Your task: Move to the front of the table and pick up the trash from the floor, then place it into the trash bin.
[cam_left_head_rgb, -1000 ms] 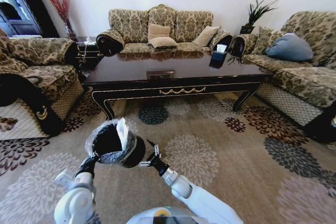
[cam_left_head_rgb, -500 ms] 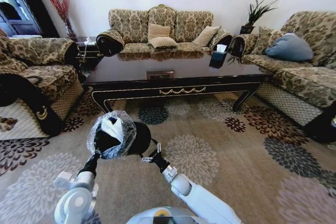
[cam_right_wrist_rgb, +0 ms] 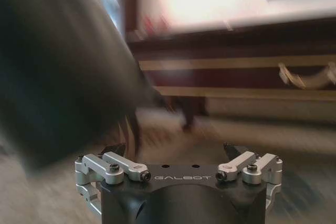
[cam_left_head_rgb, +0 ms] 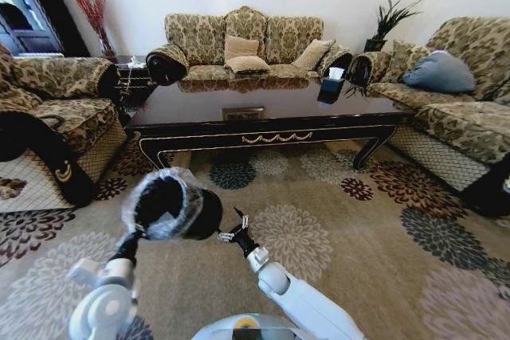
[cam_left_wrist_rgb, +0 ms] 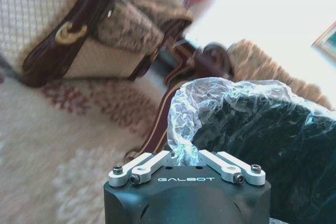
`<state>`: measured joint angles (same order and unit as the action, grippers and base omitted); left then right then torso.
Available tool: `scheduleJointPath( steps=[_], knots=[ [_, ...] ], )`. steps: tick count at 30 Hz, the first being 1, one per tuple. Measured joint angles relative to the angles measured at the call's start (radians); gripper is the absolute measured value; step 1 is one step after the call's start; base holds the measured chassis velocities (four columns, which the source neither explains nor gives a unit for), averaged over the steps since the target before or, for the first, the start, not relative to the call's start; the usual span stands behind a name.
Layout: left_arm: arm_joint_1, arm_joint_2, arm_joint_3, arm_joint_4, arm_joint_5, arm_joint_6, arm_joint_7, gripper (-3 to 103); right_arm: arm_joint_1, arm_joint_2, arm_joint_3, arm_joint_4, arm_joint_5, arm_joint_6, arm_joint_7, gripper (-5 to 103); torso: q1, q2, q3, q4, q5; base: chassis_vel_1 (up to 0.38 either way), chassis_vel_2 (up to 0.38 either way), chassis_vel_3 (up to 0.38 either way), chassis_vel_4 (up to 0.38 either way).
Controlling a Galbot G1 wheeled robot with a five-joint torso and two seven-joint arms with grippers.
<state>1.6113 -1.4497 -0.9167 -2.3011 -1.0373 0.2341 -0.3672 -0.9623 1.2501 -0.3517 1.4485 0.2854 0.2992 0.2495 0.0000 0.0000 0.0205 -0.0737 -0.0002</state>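
Trash bin (cam_left_head_rgb: 171, 206) held aloft over floral carpet (cam_left_head_rgb: 335, 220), tilted, mouth toward head camera, in front of table (cam_left_head_rgb: 271, 117). Left gripper (cam_left_wrist_rgb: 185, 157) pinches bin's bagged rim; left wrist view shows crinkled liner bunched between closed fingers. Right gripper (cam_left_head_rgb: 232, 231) just beside bin's black wall, fingers spread, holding nothing; right wrist view shows blurred bin side and table's gold-trimmed edge.

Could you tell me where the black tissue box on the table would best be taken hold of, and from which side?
Probably by its two opposite side walls, coming from above or from the table's front edge. The tissue box stands upright near the far right end of the table, with white tissue sticking out of its top, so a top-down hand should straddle the tissue rather than press on it.
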Motion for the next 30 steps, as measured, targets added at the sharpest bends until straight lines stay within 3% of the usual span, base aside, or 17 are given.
scheduleJointPath(
  steps=[1, 2, 4, 9, 15, 22, 30],
  knots=[
    [-0.004, 0.014, -0.041, -0.032, -0.056, 0.000, -0.002, 4, 0.008, 0.016, 0.000, -0.024, 0.044, -0.082, 0.042, 100, 0.000, 0.000, 0.000, -0.0001, 0.0002, 0.000, 0.000, 0.000, 0.000],
    [-0.004, 0.014, -0.041, -0.032, -0.056, 0.000, -0.002, 4, 0.008, 0.016, 0.000, -0.024, 0.044, -0.082, 0.042, 100, 0.000, 0.000, 0.000, -0.0001, 0.0002, 0.000, 0.000, 0.000, 0.000],
    [-0.007, 0.026, -0.074, -0.048, -0.074, 0.003, -0.015, 3, 0.019, 0.031, -0.008, -0.055, 0.107, -0.178, 0.101, 100, 0.000, 0.000, 0.000, -0.0002, 0.0001, 0.000, 0.000, 0.000, 0.000],
    [0.001, 0.044, -0.112, -0.049, -0.071, 0.021, -0.034, 4, 0.030, 0.054, -0.047, -0.103, 0.192, -0.284, 0.171, 100, 0.000, 0.000, 0.000, 0.0000, -0.0002, 0.000, 0.000, 0.000, 0.000],
    [0.016, 0.042, -0.123, -0.055, -0.066, 0.029, -0.037, 4, 0.034, 0.079, -0.087, -0.139, 0.230, -0.358, 0.237, 100, 0.000, 0.000, 0.000, 0.0000, 0.0000, 0.000, 0.000, 0.000, 0.000],
    [0.029, 0.042, -0.135, -0.072, -0.065, 0.031, -0.037, 4, 0.041, 0.120, -0.089, -0.239, 0.233, -0.348, 0.251, 100, 0.000, 0.000, 0.000, 0.0000, 0.0002, 0.000, 0.000, 0.000, 0.000],
    [0.043, 0.037, -0.139, -0.080, -0.056, 0.032, -0.038, 4, 0.070, 0.146, -0.044, -0.371, 0.177, -0.283, 0.194, 100, 0.000, 0.000, 0.000, 0.0000, 0.0001, 0.000, 0.000, 0.000, 0.000]
  ],
)
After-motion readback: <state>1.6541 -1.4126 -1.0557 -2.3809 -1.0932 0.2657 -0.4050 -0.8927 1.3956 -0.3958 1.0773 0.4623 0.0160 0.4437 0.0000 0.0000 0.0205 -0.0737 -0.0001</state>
